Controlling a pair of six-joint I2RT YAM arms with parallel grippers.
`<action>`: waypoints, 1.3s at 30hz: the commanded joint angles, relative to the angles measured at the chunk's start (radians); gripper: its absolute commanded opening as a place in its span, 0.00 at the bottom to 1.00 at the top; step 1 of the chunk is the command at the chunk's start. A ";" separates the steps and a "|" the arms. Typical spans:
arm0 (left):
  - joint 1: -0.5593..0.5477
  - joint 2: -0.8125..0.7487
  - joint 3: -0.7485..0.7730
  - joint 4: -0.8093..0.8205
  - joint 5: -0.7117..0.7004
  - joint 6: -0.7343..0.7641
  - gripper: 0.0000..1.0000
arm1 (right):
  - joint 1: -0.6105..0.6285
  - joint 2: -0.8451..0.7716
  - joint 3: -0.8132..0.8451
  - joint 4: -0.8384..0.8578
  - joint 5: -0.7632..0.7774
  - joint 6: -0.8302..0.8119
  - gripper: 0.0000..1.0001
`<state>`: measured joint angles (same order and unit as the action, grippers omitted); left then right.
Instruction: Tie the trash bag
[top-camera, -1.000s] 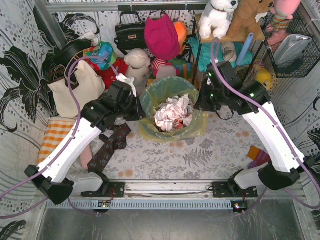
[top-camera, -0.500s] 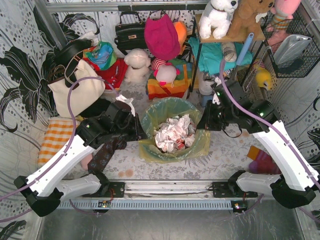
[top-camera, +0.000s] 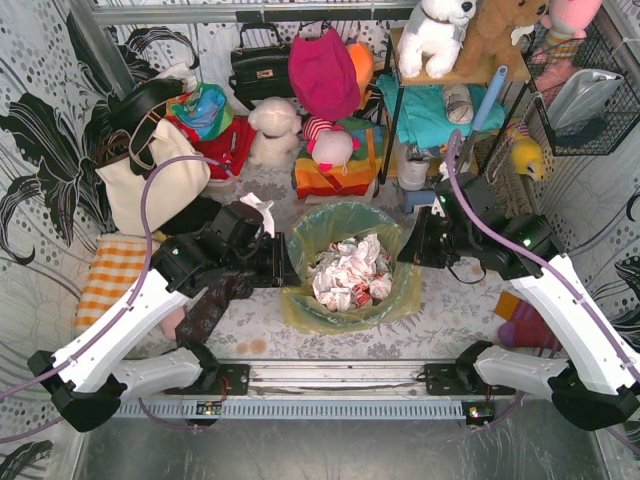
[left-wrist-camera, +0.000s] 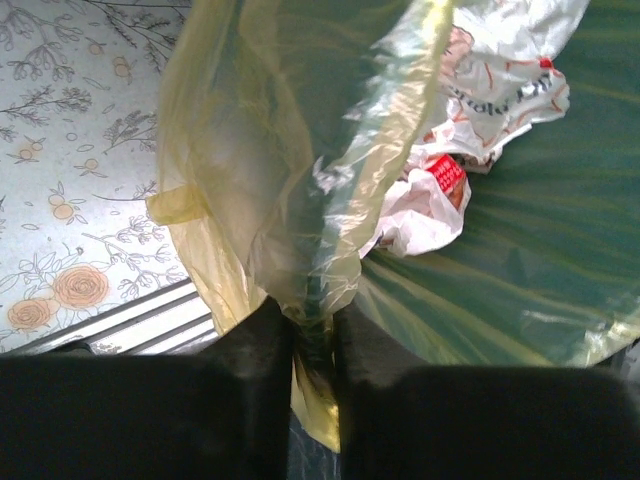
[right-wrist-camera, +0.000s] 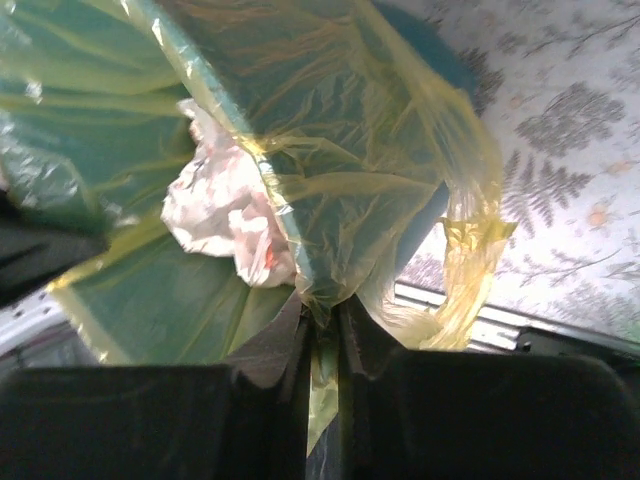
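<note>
- Plastic sits squeezed tight in my left claw (left-wrist-camera: 312, 322) and my right claw (right-wrist-camera: 322, 318), one on each side.
- I hold the trash bag (top-camera: 398, 288), in its bucket (right-wrist-camera: 432, 35) mid-table, so both sides can meet for tying.

White arm shells (top-camera: 140, 310), black joints (top-camera: 85, 395), purple cables (top-camera: 145, 215); the left hand (left-wrist-camera: 312, 325) and right hand (right-wrist-camera: 322, 335) are black.

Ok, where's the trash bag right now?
In the top view the trash bag sits in the middle of the table, full of crumpled paper. The left pincer pinches its left rim and the right pincer its right rim.
</note>
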<state>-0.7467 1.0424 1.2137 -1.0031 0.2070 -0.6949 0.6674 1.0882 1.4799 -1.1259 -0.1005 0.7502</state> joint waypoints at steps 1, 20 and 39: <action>-0.028 0.013 0.056 0.077 0.144 0.053 0.42 | -0.005 0.040 -0.023 0.135 0.120 0.015 0.13; -0.026 0.100 0.248 0.082 -0.203 0.144 0.70 | -0.005 0.100 0.067 0.242 0.289 -0.098 0.58; -0.025 0.038 0.148 0.023 -0.324 0.120 0.76 | -0.037 -0.158 -0.180 0.130 0.384 0.039 0.66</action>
<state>-0.7681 1.1236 1.3495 -0.9863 -0.0536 -0.5682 0.6399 0.9684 1.3937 -0.9836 0.3248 0.7052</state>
